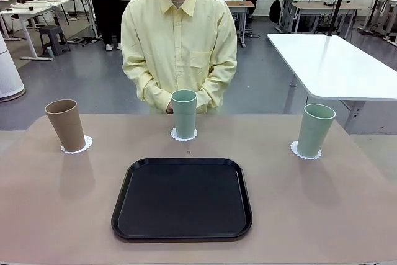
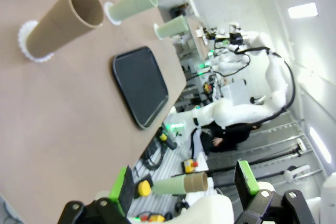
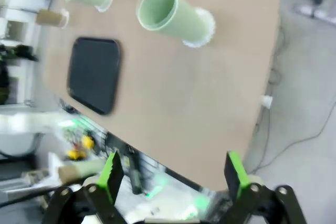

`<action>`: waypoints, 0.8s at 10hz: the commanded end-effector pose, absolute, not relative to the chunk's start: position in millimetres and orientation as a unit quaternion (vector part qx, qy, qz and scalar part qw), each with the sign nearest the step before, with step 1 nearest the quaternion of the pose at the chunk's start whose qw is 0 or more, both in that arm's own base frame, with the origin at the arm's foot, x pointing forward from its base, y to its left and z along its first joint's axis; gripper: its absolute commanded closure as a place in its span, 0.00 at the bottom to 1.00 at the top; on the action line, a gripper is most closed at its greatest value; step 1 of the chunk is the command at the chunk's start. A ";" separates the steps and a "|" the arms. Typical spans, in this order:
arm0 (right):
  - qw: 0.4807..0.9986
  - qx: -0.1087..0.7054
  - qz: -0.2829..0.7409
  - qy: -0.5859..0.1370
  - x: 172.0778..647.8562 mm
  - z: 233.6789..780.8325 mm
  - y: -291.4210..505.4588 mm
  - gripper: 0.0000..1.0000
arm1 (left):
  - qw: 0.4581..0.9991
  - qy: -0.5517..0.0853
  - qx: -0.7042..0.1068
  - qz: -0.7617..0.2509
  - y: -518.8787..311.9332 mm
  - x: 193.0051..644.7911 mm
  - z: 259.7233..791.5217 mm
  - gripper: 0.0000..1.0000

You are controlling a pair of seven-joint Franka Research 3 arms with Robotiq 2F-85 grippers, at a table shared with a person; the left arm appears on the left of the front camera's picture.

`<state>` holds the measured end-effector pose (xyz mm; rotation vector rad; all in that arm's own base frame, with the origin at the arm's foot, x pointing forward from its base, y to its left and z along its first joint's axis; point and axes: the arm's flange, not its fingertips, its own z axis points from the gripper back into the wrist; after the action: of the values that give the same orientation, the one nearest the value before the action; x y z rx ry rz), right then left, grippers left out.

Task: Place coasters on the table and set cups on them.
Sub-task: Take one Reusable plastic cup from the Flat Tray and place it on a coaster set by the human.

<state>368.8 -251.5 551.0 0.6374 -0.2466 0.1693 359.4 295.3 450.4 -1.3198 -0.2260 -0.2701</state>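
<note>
On the tan table (image 1: 56, 203), seen from the robot's side, the brown cup (image 1: 66, 125) stands at ten o'clock of the black tray (image 1: 182, 198) on its doily (image 1: 77, 146), a mint cup (image 1: 183, 113) at twelve o'clock on a second doily (image 1: 183, 134) just before the person (image 1: 178, 41) in yellow, and another mint cup (image 1: 315, 130) at two o'clock on a third doily (image 1: 305, 151). The left gripper (image 2: 185, 186) and right gripper (image 3: 173, 174) both hang with jaws spread wide, holding nothing.
</note>
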 end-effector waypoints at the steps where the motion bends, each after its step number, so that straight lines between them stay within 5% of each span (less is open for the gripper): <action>1: 0.893 0.421 0.062 -0.149 388.4 543.4 -279.5 0.00 | 0.778 -0.104 -0.608 -0.122 295.7 358.9 452.1 0.00; 5: 0.812 0.551 0.091 -0.172 405.1 506.2 -302.3 0.00 | 0.778 -0.104 -0.608 -0.122 295.7 358.9 452.1 0.00; 8: 0.796 0.576 0.096 -0.159 393.4 503.1 -330.1 0.00 | 0.778 -0.104 -0.608 -0.122 295.7 358.9 452.1 0.00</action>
<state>387.9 -313.7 495.4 1.2301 -0.3582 0.1839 359.5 295.2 450.4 -1.3200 -0.2258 -0.2703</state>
